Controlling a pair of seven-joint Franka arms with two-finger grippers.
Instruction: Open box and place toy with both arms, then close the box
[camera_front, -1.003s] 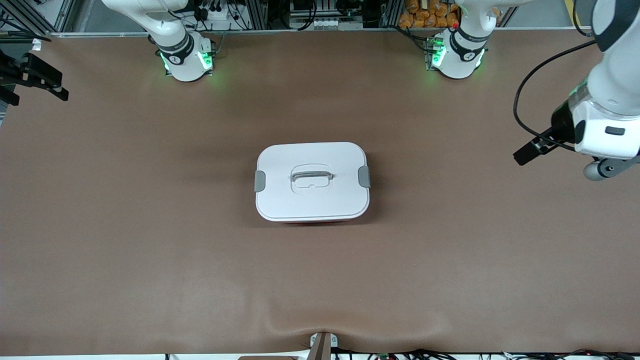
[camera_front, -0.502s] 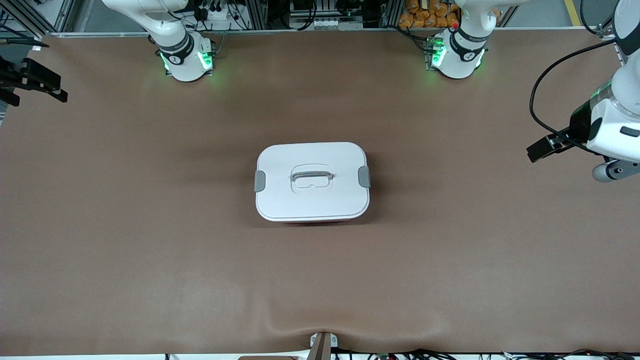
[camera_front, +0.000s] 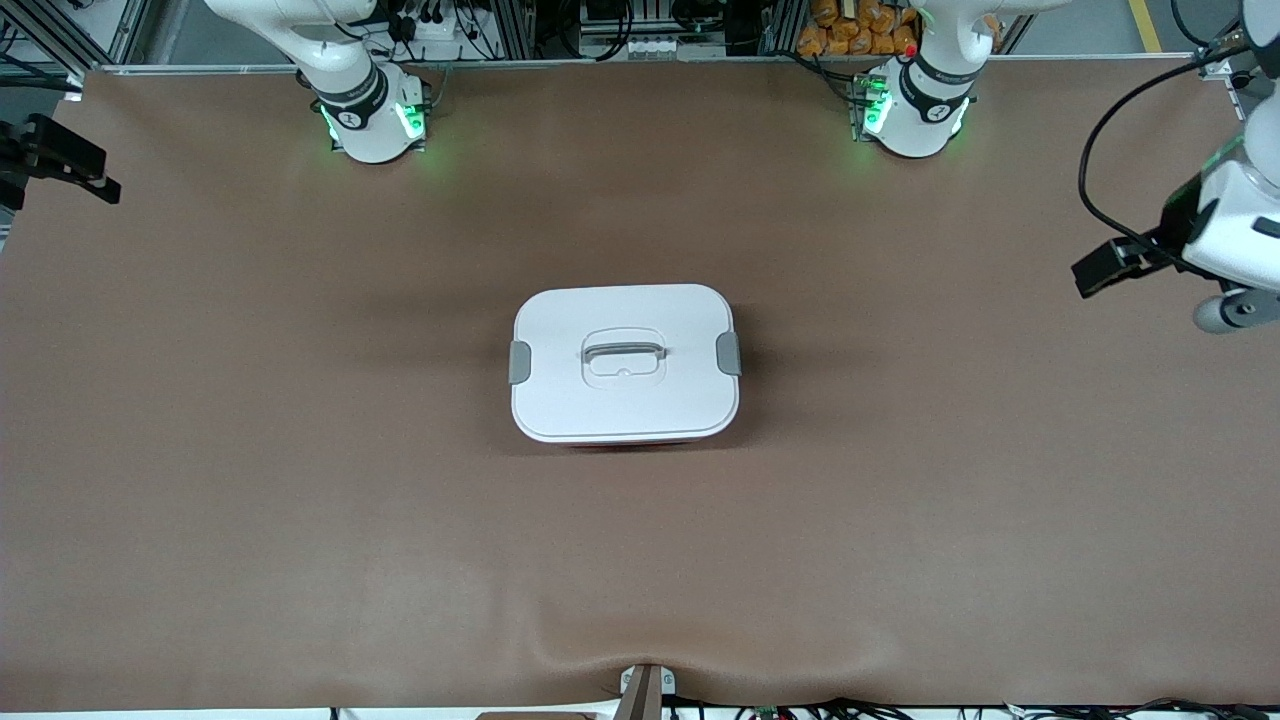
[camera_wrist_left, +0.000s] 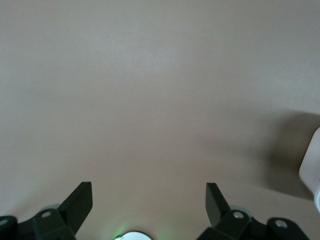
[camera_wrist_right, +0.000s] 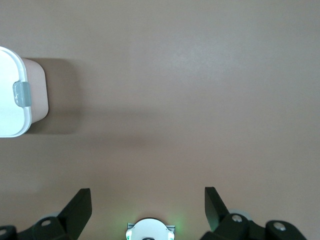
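Left gripper (camera_wrist_left: 149, 202) hung with its fingers (camera_wrist_left: 80, 200) spread wide and nothing between them, over bare brown table (camera_front: 300, 500) out at the left arm's end; only a sliver of the box's white edge showed in its wrist view. Right gripper (camera_wrist_right: 148, 206) was likewise spread apart and empty, over bare table at the right arm's end, with the box well off from it. In the front view only a dark part of the right arm showed at the table's edge, and the left arm's wrist stood high by the other edge. The box (camera_front: 625, 362) sat mid-table, about level between the two arm bases and nearer the front camera than either. Its white lid (camera_front: 560, 330) was seated flat, the grey handle (camera_front: 624, 352) lay in its recess, and both grey side clips were down: one clip (camera_front: 519, 362) toward the right arm's end, the other clip (camera_front: 729, 353) toward the left arm's end. No toy was visible anywhere on the table; whether it was inside the box could not be told. Judged: both arms were still moving, clear of the work, neither engaged. For any opening step, each gripper should take the clip on its own end, come in level with the lid's rim, and release both clips before lifting by the handle, so the tub does not slide or tip.
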